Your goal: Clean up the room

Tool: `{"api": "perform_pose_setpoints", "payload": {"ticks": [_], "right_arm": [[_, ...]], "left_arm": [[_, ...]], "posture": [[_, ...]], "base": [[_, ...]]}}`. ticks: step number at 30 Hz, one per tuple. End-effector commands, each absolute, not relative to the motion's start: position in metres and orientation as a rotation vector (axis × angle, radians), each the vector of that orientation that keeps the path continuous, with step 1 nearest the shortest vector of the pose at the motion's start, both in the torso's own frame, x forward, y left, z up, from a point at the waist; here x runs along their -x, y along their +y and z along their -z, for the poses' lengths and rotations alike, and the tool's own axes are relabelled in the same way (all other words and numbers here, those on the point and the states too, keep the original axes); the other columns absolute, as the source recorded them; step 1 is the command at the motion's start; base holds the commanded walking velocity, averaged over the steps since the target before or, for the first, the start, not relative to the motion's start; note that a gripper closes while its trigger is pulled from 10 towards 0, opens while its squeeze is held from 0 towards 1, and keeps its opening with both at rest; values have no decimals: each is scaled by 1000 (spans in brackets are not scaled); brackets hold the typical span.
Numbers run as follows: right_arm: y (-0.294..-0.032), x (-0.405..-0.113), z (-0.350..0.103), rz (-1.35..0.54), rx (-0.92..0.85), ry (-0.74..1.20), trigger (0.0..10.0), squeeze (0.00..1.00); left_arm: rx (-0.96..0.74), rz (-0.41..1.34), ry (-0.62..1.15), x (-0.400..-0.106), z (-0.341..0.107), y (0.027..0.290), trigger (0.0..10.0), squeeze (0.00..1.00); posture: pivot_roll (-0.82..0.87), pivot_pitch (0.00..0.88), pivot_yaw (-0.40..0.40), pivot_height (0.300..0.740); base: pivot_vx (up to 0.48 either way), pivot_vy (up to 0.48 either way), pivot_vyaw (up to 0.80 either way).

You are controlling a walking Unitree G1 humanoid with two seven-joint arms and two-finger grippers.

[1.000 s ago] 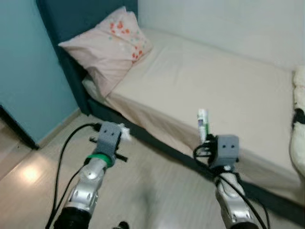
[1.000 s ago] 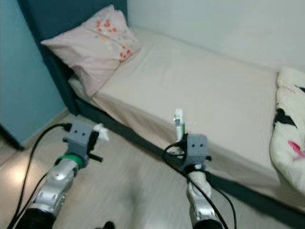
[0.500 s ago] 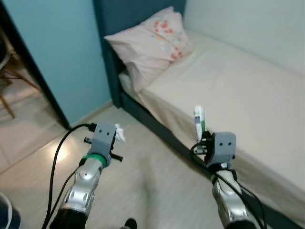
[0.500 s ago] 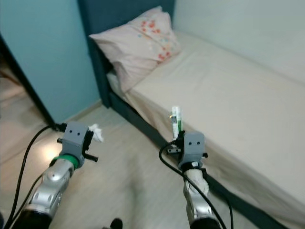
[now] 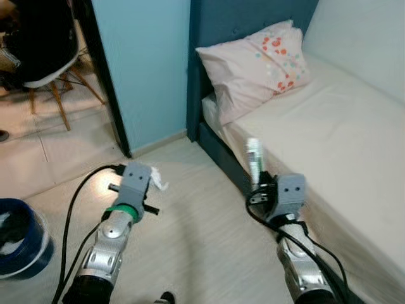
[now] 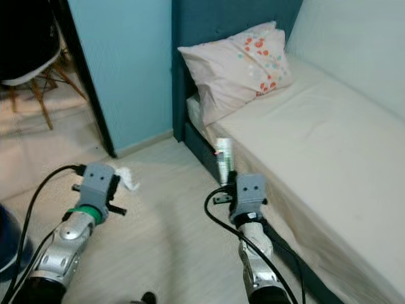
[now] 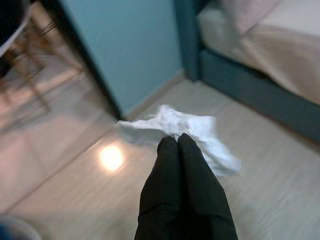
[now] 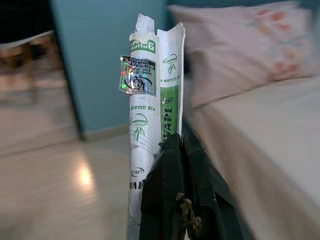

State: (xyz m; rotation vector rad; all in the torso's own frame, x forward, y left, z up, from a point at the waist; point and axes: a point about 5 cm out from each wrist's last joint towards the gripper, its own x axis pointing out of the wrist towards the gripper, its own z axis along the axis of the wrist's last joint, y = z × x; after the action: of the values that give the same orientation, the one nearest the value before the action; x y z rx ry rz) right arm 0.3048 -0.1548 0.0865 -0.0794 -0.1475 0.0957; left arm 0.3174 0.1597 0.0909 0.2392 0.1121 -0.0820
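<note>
- Tube point(image 8: 150, 130) of white and green packaging stands upright in the right claw point(image 8: 175, 142), its long axis vertical and its crimped end at the top; the black fingers point(image 8: 167, 170) are clenched on its lower half
- Printing on it: "TIE GUAN" can be made out running across the white side, green leaf logos sit above and below, and a shiny holographic sticker point(image 8: 136, 75) is stuck near the top; the rest of the lettering is too small or turned to read
- Seen from the head, the tube point(image 5: 254, 159) rises above the right claw point(image 5: 262, 190), held out over the pale floor point(image 5: 202, 240) just beside the dark blue bed frame point(image 5: 218, 149)
- Crumpled white tissue point(image 7: 180, 132) is pinched in the left claw point(image 7: 178, 142), whose fingers are pressed together on it; from the head it shows as a small white wad point(image 5: 157, 180) at the tip of the left claw point(image 5: 149, 190), held out above the floor
- Blue bin point(image 5: 19, 237) stands on the floor at the robot's far left, with something dark and white inside that I cannot identify
- Pink pillow point(image 5: 259, 66) with red and green dots leans at the head of the bed point(image 5: 342, 145), against the blue headboard point(image 5: 247, 19)
- Chair point(image 5: 44, 76) with wooden legs stands beyond the teal wall point(image 5: 142, 63)
</note>
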Motion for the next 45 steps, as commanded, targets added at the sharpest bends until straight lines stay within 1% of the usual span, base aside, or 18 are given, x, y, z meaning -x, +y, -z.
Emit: {"api": "perform_pose_setpoints", "payload": {"ticks": [1, 9, 11, 19, 38, 41, 45], "right_arm": [[-155, -303, -83, -109, 69, -130, 10000, 0], [-146, -305, -88, -169, 58, -145, 10000, 0], [-134, -306, -96, -240, 56, -171, 10000, 0], [-123, -307, -105, -307, 36, -196, 10000, 0], [-123, -305, -105, -333, 1, -183, 10000, 0], [-123, -305, -105, -327, 0, -182, 10000, 0], [-126, -306, -104, -310, 6, -171, 10000, 0]], "left_arm": [[-249, 85, 153, -315, -83, 159, 10000, 0], [-258, 75, 159, -314, -82, 161, 10000, 0], [-256, 61, 156, -313, -82, 163, 10000, 0], [-262, 39, 153, -312, -83, 166, 10000, 0], [-276, 0, 140, -314, -85, 171, 10000, 0], [-283, -6, 139, -314, -85, 171, 10000, 0], [-291, -18, 142, -316, -85, 172, 10000, 0]], "posture": [[61, 55, 4, 740], [63, 58, 6, 740], [65, 61, 8, 740], [69, 65, 6, 740], [72, 70, 4, 740], [72, 70, 4, 740], [71, 64, 1, 740]], "base": [[0, 0, 738], [0, 0, 731], [0, 0, 731], [0, 0, 731], [0, 0, 723], [352, 0, 438], [458, 0, 0]]}}
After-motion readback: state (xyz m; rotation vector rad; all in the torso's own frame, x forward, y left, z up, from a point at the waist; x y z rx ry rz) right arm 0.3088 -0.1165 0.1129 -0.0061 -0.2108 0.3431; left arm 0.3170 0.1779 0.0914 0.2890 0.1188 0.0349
